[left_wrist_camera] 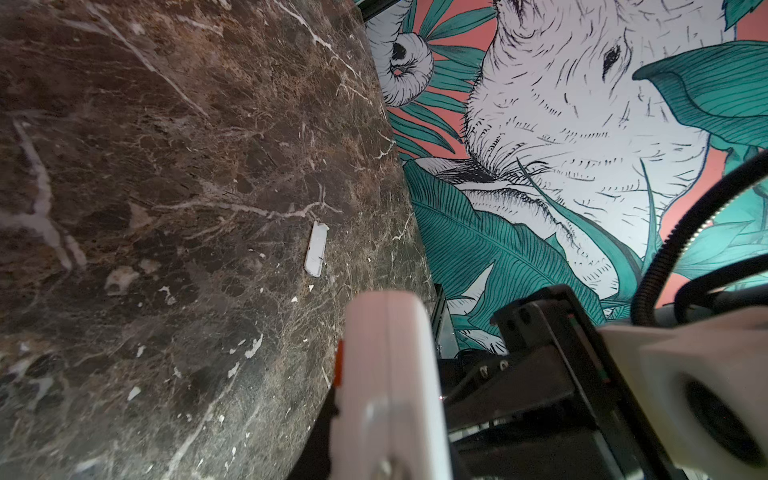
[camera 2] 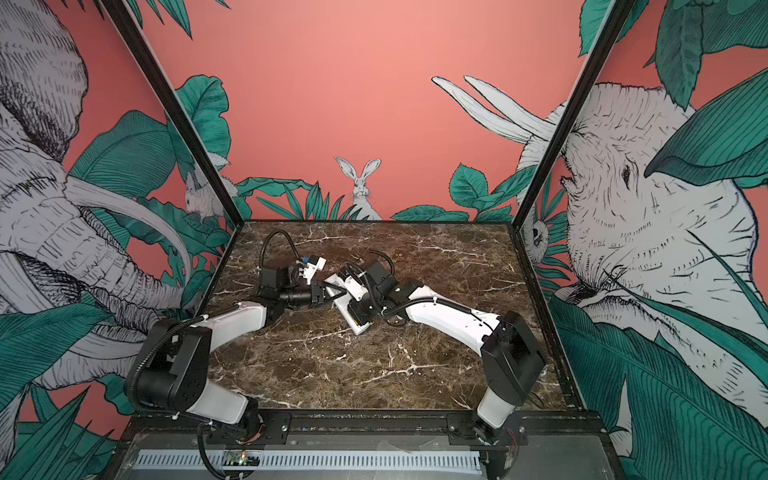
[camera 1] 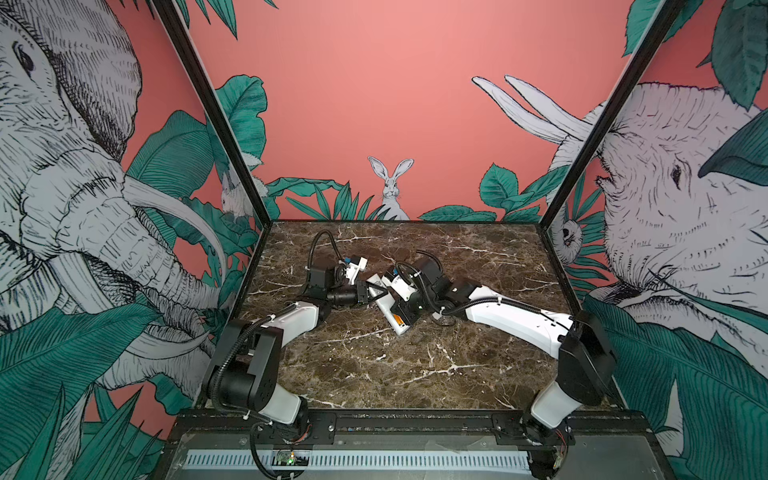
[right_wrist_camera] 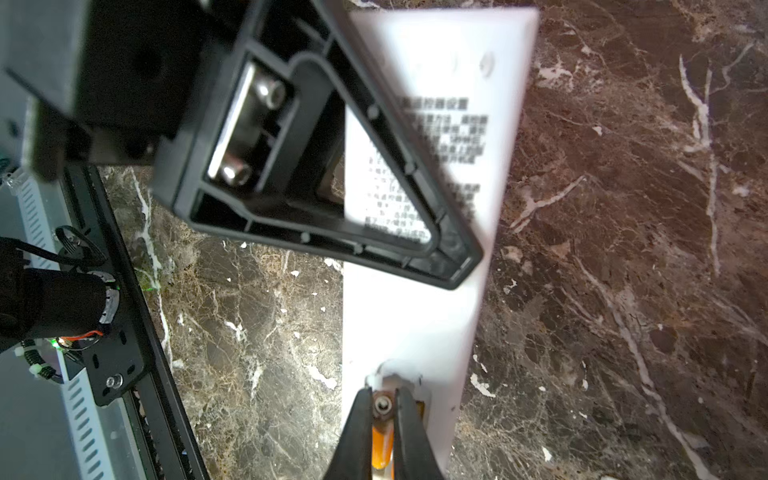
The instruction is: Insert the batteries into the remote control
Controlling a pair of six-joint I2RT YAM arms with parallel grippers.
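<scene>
The remote control [camera 1: 390,312] sits slantwise over the middle of the counter [camera 1: 374,374], its printed back facing up. An orange battery [right_wrist_camera: 381,451] is at its near end. The right pincer [right_wrist_camera: 383,401] is pinched narrow on that battery, wrist bent down over the remote's end. Farther along, the left pincer [camera 1: 374,290] clamps the remote across its thickness. Both arms reach low and inward from the front corners and meet mid-counter. A small white plate [left_wrist_camera: 316,248] lies apart on the counter.
</scene>
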